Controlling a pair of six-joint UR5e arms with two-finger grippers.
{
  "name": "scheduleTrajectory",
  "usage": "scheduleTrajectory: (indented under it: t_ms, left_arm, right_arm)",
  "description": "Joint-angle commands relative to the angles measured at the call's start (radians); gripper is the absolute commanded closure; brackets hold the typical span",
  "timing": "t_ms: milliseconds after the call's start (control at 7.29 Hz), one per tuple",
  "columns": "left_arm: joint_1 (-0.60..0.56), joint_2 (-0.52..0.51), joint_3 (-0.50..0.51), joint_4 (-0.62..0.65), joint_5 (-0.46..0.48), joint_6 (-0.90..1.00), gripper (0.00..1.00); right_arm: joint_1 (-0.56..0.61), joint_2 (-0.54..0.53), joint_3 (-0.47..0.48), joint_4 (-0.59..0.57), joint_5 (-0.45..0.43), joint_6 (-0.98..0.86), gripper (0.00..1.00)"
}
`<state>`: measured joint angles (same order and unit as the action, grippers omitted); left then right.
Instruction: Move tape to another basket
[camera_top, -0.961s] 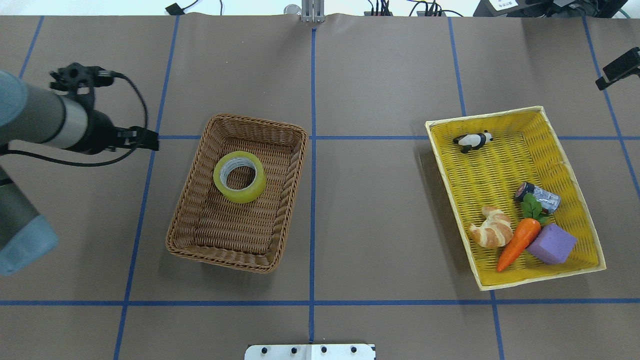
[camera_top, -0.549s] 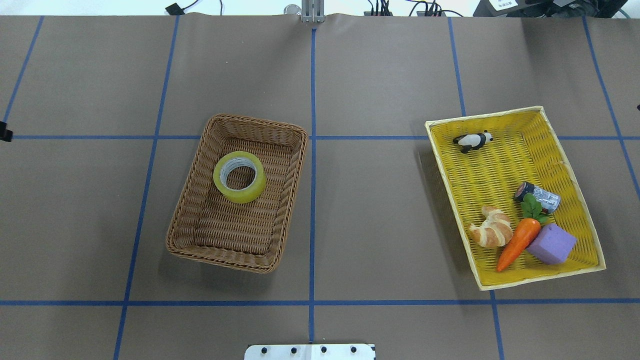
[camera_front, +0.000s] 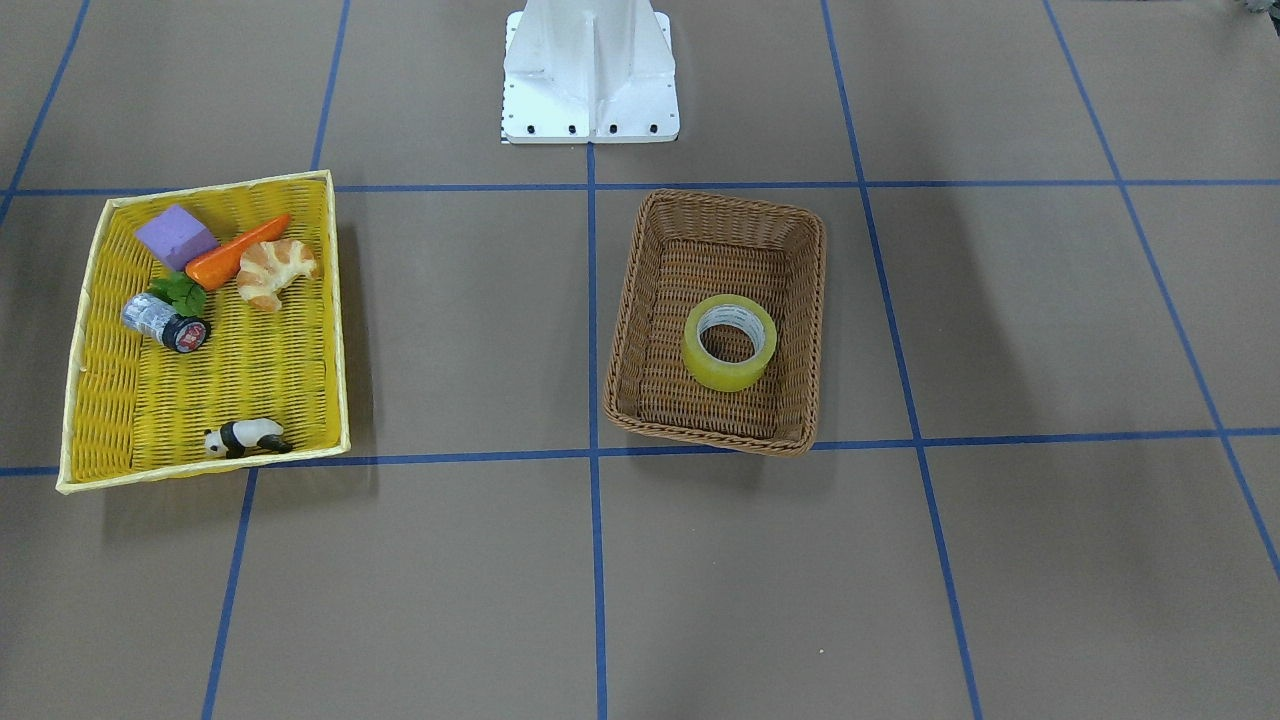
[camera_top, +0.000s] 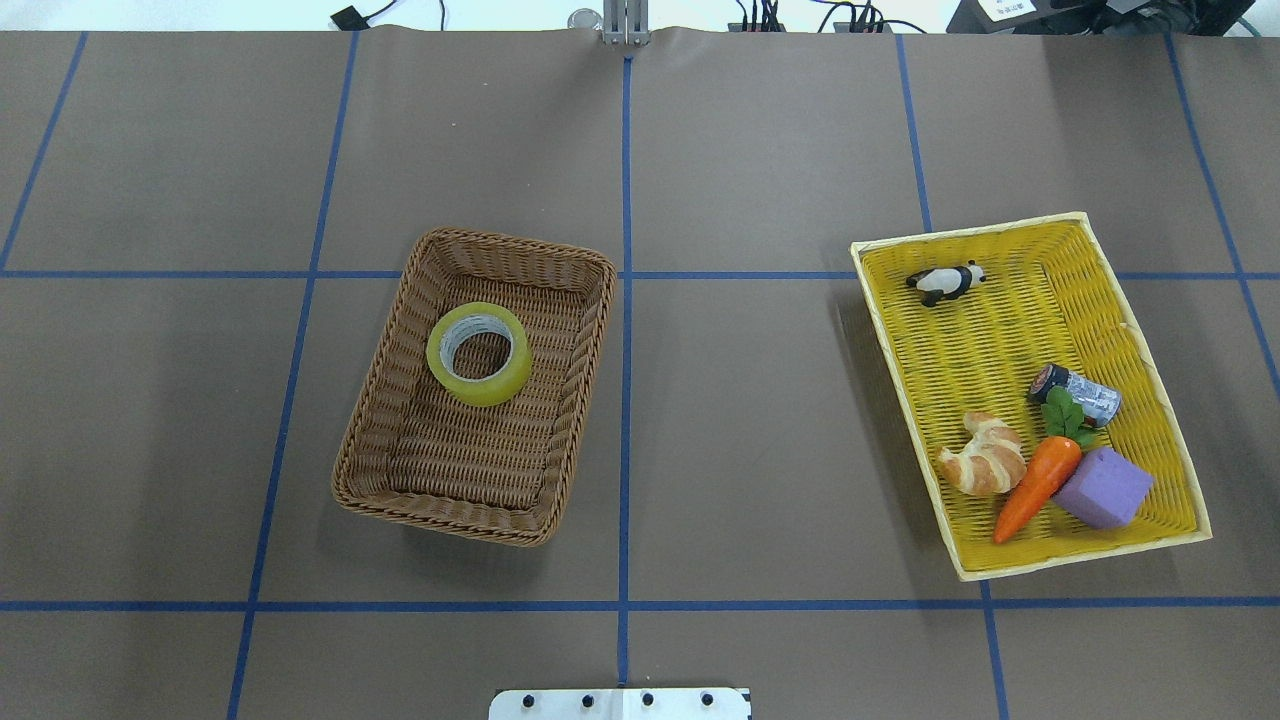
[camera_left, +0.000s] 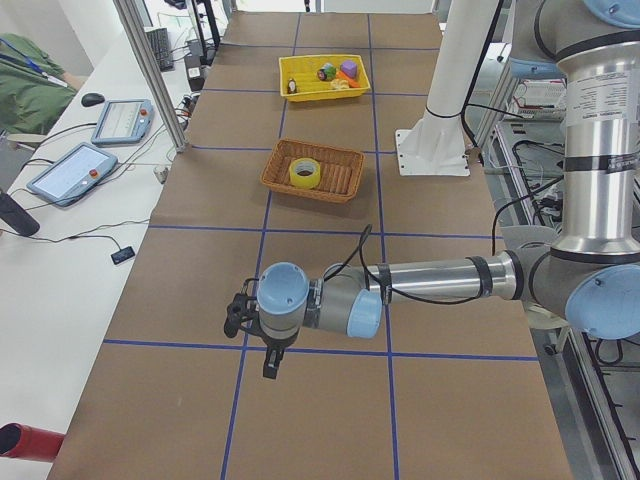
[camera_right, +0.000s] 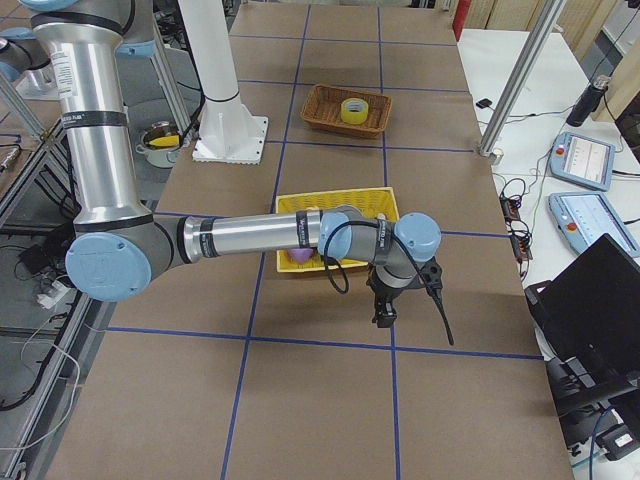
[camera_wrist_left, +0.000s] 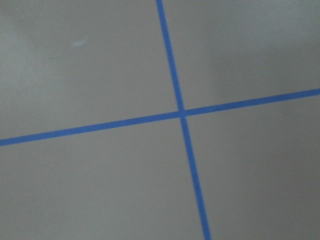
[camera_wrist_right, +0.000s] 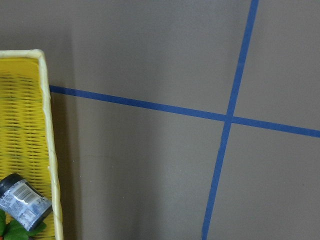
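Note:
The tape (camera_top: 480, 392) is a yellowish roll with a white core. It lies flat in the brown wicker basket (camera_top: 510, 245), also in the front view (camera_front: 728, 377), where the basket's rim (camera_front: 730, 197) shows. Neither gripper is in the overhead or front view. In the exterior left view my left gripper (camera_left: 268, 366) hangs low over the bare table, far from the basket (camera_left: 335, 152). In the exterior right view my right gripper (camera_right: 384, 316) hangs beside the yellow tray-basket (camera_right: 340, 196). I cannot tell whether either is open or shut.
The yellow tray-basket (camera_top: 965, 229) on the right holds a panda figure (camera_top: 945, 281), a silver cylinder (camera_top: 1080, 392), a croissant (camera_top: 985, 458), a carrot (camera_top: 1035, 488) and a purple block (camera_top: 1103, 488). Its rim (camera_wrist_right: 47, 130) shows in the right wrist view. The white robot base (camera_front: 590, 70) stands at the near edge.
My left arm has drawn back out of the overhead view past its left edge. The dark part at the right edge has gone too. The tape and baskets have not moved.

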<state>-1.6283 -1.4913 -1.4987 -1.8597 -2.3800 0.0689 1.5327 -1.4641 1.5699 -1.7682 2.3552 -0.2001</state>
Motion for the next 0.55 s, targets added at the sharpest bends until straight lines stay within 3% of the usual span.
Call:
scheduleTrajectory:
  t_ms: [0,412]
  left_arm:
    - [-0.018,-0.007,0.037,-0.007,-0.001,-0.016,0.02]
    - [-0.005,-0.043,0.009,-0.003,0.036,-0.12,0.02]
  right_arm:
    - [0.012,-0.028,0.001,0.076,-0.152,0.002,0.0]
    - [0.021,-0.03,0.007,0.066,-0.125,0.005,0.0]
